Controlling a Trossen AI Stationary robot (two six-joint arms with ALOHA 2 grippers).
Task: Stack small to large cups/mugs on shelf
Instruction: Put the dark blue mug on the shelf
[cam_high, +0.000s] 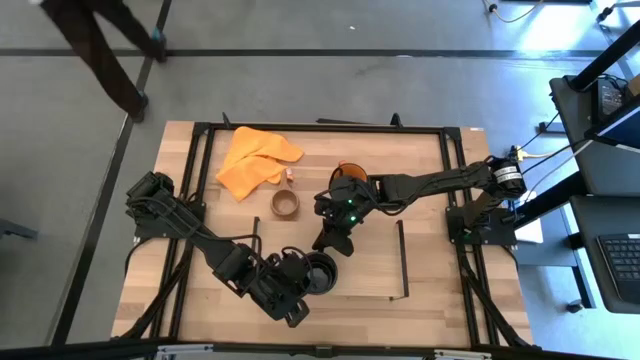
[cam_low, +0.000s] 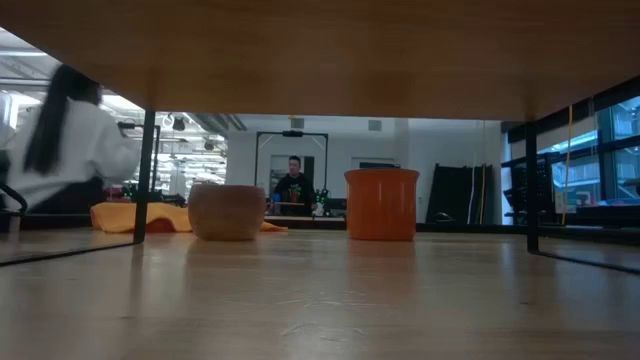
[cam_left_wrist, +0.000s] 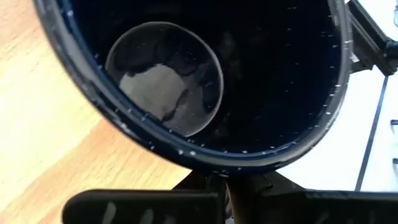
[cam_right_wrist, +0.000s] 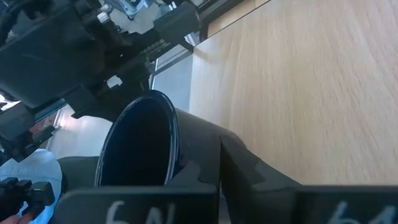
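Note:
The black mug (cam_high: 320, 272) is over the shelf (cam_high: 375, 270) near its middle, mouth up. It fills the left wrist view (cam_left_wrist: 249, 81) and does not show in the low view. My left gripper (cam_high: 297, 292) is shut on it from the near left. My right gripper (cam_high: 324, 246) is shut, just beyond the mug's far side; in its wrist view the mug (cam_right_wrist: 140, 149) lies right behind the fingers. The tan wooden cup (cam_high: 285, 204) stands on its base behind, as the low view (cam_low: 227, 211) shows. The orange mug (cam_low: 381, 204) stands on its base, half under my right arm (cam_high: 350, 170). My left gripper holds the black mug at its near-left side, by the rim (cam_left_wrist: 214, 167). The fingers come slanting down from the table's near left. The gripper's own body hides the place of contact. Whether the mug rests on the shelf cannot be told. I cannot tell whether my right gripper touches it.
An orange cloth (cam_high: 255, 158) lies at the far left of the table. The shelf's thin black frame (cam_high: 401, 260) runs along its left and right ends. The larger black outer frame (cam_high: 320, 128) rings the table. A person (cam_high: 100, 50) stands beyond the far left corner.

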